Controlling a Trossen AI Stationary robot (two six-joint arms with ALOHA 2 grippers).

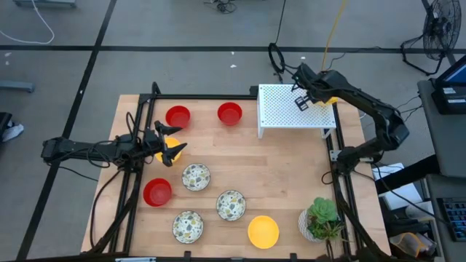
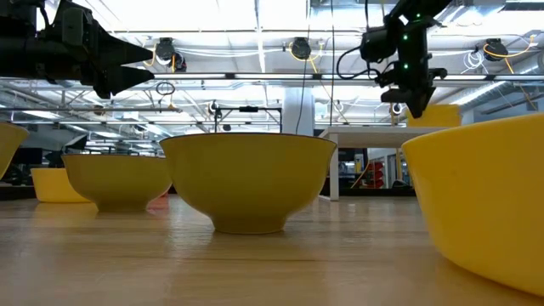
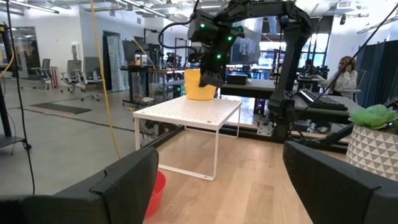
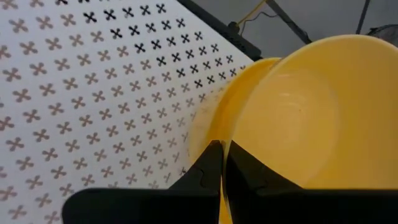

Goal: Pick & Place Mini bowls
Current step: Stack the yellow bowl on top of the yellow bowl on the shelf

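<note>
Right gripper [image 4: 221, 163] is pinching the rim of a yellow mini bowl [image 4: 298, 112] over the white perforated rack [image 1: 295, 108], fingers pressed together on it. Left gripper [image 1: 173, 143], fingers spread, is hovering above another yellow bowl [image 1: 162, 150] beside a red bowl [image 1: 178, 116].

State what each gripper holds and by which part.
Right gripper: shut on the yellow bowl, pinching its rim, over the white rack. Left gripper: jaws open, holding nothing.

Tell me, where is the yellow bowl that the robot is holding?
In the high view, the yellow bowl sits pinched in the right gripper over the white rack's far right corner.
</note>
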